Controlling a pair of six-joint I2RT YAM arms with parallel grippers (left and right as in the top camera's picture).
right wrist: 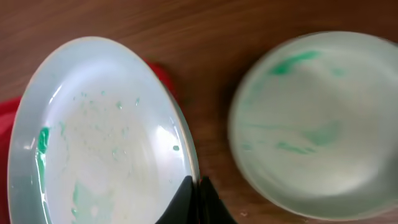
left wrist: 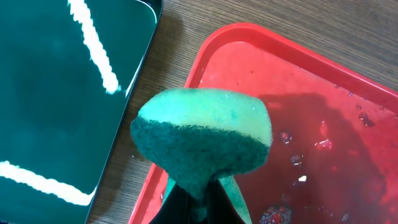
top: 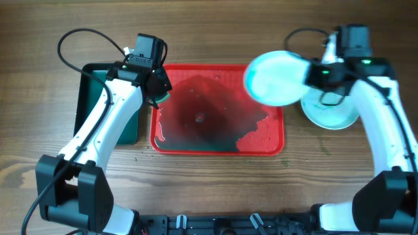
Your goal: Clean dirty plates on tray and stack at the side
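The red tray (top: 261, 140) lies mid-table, wet, with a dark greenish smear and no plate on it. My left gripper (top: 157, 91) is shut on a green sponge (left wrist: 202, 140) held over the tray's left rim (left wrist: 205, 56); the fingers (left wrist: 199, 202) pinch the sponge's lower end. My right gripper (top: 313, 75) is shut on the rim of a pale turquoise plate (top: 274, 78), held in the air over the tray's far right corner. In the right wrist view that plate (right wrist: 99, 143) shows teal smears, with the fingers (right wrist: 198, 186) on its edge. Another smeared plate (right wrist: 317, 124) rests on the table at the right (top: 330, 114).
A dark green tray (top: 88, 98) lies left of the red tray and also shows in the left wrist view (left wrist: 56, 93). Bare wood shows in front of both trays. Water drops sit on the table near the red tray's front left corner (top: 145, 149).
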